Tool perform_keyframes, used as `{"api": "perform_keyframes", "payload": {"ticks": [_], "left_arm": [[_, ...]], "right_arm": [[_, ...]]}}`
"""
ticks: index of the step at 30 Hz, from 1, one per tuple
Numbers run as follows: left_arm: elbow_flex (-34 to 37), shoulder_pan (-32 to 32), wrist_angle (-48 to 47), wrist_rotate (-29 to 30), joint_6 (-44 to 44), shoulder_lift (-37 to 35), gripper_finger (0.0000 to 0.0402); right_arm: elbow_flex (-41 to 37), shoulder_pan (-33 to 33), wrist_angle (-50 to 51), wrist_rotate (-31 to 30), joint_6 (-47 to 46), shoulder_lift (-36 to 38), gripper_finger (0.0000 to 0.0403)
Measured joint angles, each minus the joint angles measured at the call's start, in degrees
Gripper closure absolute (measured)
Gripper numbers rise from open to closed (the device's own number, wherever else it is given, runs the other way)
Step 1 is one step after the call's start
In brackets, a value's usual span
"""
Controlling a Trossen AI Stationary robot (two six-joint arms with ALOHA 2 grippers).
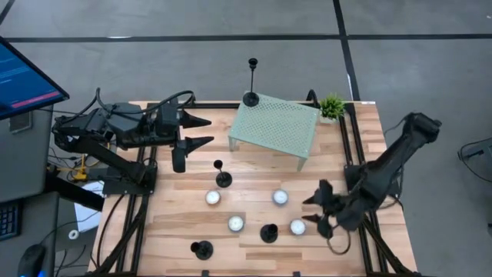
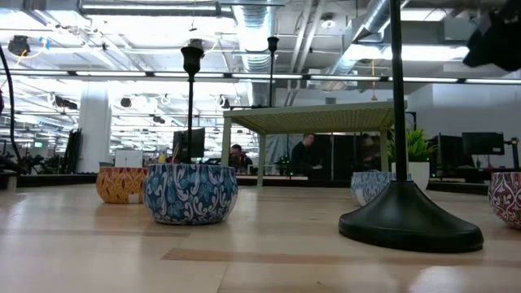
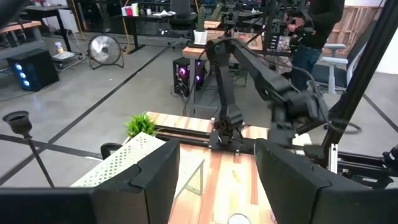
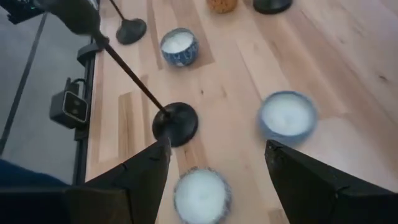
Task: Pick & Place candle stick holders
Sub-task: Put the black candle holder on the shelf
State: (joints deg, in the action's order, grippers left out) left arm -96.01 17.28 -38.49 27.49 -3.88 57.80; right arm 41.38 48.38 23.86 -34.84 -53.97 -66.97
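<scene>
High view: four black candle holders, one on the green rack [image 1: 274,128], three on the wooden table [image 1: 177,231].

One candle holder [image 1: 251,86] stands at the rack's back left corner, its stem leaning in this view; a second [image 1: 222,175] stands just in front of the rack, and two more [image 1: 269,232] [image 1: 201,249] sit nearer the table's front edge among four white candles [image 1: 235,224]. Left of the rack, the left gripper [image 1: 201,132] hangs with its fingers spread and nothing between them. Right and forward of the rack, the right gripper [image 1: 318,213] hovers near a candle, fingers apart and bare. Its wrist view is smeared; a holder's base shows, its cup cut off. From table height, the nearest holder [image 2: 409,216] loses its top past the edge, and the rack rises behind candle tins [image 2: 190,193].
</scene>
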Motion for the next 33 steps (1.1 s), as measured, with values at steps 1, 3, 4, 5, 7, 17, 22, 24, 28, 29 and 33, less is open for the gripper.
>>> {"api": "perform_keyframes", "payload": {"ticks": [1,3,4,5,7,17,22,24,28,29,33], "left_arm": [[0.0,0.0,0.0,0.0,0.0,0.0,0.0192],[0.0,0.0,0.0,0.0,0.0,0.0,0.0192],[0.0,0.0,0.0,0.0,0.0,0.0,0.0192],[0.0,0.0,0.0,0.0,0.0,0.0,0.0192],[0.0,0.0,0.0,0.0,0.0,0.0,0.0192],[0.0,0.0,0.0,0.0,0.0,0.0,0.0192],[0.0,0.0,0.0,-1.4,0.0,0.0,0.0192],[0.0,0.0,0.0,-1.4,0.0,0.0,0.0192],[0.0,0.0,0.0,-1.5,-1.3,0.0,0.0192],[0.0,0.0,0.0,-1.5,-1.3,0.0,0.0192],[0.0,0.0,0.0,-1.5,-1.3,0.0,0.0192]], "right_arm": [[0.0,0.2,-2.0,-0.2,0.1,-2.1,0.0147],[0.0,-0.1,-6.8,-0.2,1.3,-6.4,0.0147],[0.0,-0.4,-9.7,-0.1,2.6,-8.5,0.0147],[0.0,-0.7,-12.5,0.1,4.3,-10.4,0.0147],[0.0,-1.3,-18.9,0.3,8.4,-13.8,0.0147],[0.0,-4.4,-34.2,0.7,18.6,-21.1,0.0147],[0.0,-6.7,-40.1,3.2,23.2,-24.0,0.0147],[0.0,-7.9,-42.3,3.8,24.2,-25.2,0.0147],[0.0,-9.6,-46.8,5.1,26.4,-27.2,0.0147],[0.0,-9.8,-47.2,5.3,27.0,-27.5,0.0147],[0.7,-10.3,-47.6,7.7,27.6,-29.1,0.0147]]}}
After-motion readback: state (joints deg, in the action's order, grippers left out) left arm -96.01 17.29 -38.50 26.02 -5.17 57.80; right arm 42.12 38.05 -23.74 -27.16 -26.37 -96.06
